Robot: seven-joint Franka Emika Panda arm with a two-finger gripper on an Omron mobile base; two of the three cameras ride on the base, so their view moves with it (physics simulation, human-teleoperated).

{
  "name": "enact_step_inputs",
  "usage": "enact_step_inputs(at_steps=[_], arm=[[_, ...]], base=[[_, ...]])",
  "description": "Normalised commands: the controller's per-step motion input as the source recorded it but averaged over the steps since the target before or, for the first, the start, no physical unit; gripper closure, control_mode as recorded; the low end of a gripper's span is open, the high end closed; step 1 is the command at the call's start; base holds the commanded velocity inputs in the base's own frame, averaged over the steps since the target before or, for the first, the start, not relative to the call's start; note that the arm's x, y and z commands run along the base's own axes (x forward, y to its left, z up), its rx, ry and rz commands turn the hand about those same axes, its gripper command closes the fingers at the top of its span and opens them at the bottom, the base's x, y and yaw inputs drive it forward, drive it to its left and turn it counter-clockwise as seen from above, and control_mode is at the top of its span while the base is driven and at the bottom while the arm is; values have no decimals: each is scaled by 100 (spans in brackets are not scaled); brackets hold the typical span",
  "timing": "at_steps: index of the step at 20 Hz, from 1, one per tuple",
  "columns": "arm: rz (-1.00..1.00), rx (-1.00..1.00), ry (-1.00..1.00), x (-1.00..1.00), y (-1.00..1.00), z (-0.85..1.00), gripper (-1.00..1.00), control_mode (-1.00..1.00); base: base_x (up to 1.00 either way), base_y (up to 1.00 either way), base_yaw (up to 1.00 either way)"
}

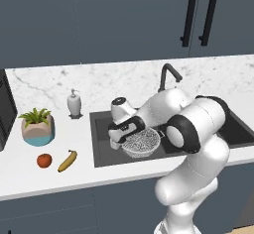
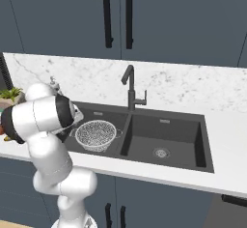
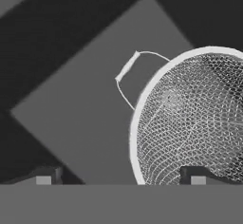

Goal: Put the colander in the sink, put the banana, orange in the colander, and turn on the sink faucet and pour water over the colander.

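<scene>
From the left base view, the colander (image 1: 142, 142) sits in the sink (image 1: 101, 144), the gripper (image 1: 117, 141) at its rim. From the right, the colander (image 2: 95, 135) is upright in the left basin. In the hand view, the fingers (image 3: 197, 175) are wide apart, holding nothing, one over the colander (image 3: 190, 118).

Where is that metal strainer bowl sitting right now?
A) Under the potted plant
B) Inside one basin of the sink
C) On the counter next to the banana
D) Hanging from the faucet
B: the colander rests inside the sink, in the basin on the side of the soap dispenser, while the banana and orange lie out on the counter.
</scene>
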Motion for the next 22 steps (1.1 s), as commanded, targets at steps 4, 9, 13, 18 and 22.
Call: enact_step_inputs(at_steps=[4, 9, 13, 18, 22], arm=[[0, 10, 3, -53, 69, 86, -100, -100], [-4, 8, 0, -72, 73, 58, -100, -100], [-22, 8, 0, -70, 74, 28, -100, -100], [-38, 2, 0, -36, 88, 3, -100, -100], [-48, 0, 0, 0, 95, 0, -100, -100]], base=[[0, 0, 0], [0, 0, 0], [0, 0, 0], [0, 0, 0], [0, 0, 0]])
